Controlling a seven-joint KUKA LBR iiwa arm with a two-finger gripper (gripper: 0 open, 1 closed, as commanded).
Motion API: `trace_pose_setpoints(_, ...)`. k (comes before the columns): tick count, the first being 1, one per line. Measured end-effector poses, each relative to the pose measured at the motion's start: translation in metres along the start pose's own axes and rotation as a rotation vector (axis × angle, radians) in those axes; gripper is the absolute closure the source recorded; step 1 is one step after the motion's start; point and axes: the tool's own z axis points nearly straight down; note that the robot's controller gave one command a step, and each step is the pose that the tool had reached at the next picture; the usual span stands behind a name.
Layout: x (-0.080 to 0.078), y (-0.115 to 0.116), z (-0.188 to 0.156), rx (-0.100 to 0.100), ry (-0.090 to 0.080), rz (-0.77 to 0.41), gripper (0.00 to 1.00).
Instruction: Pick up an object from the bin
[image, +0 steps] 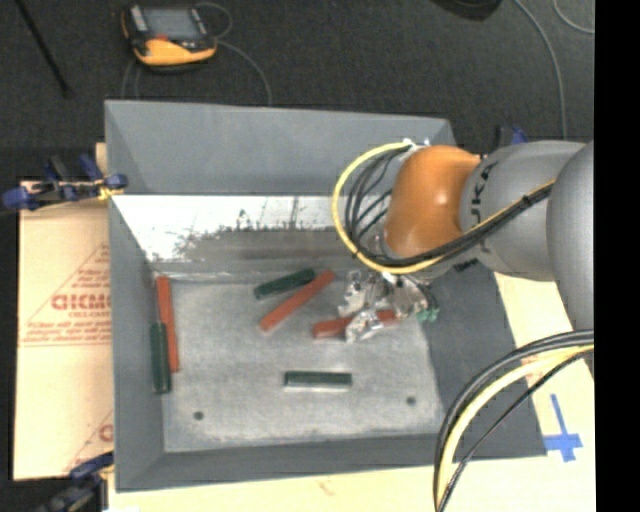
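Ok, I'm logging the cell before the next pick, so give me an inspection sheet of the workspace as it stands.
Surface: grey metal bin, sticks scattered across its floor.
Job's things: short red stick right of centre, at the gripper; whether it is held cannot be told.
Clutter: green stick and orange stick close together mid-bin; dark green stick nearer the front; left orange stick and left green stick along the left wall.
Grippers: gripper low over the short red stick.
Cables: yellow and black loops at the wrist.
Surroundings: orange handheld device beyond the bin.
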Motion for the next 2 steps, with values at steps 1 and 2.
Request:
trace_pose_setpoints(1,0.0,0.0,0.0,0.0,-0.002,-0.001,1.0)
trace_pose_setpoints(2,-0.017,0.001,-0.197,-0.001,-0.013,0.011,1.0)
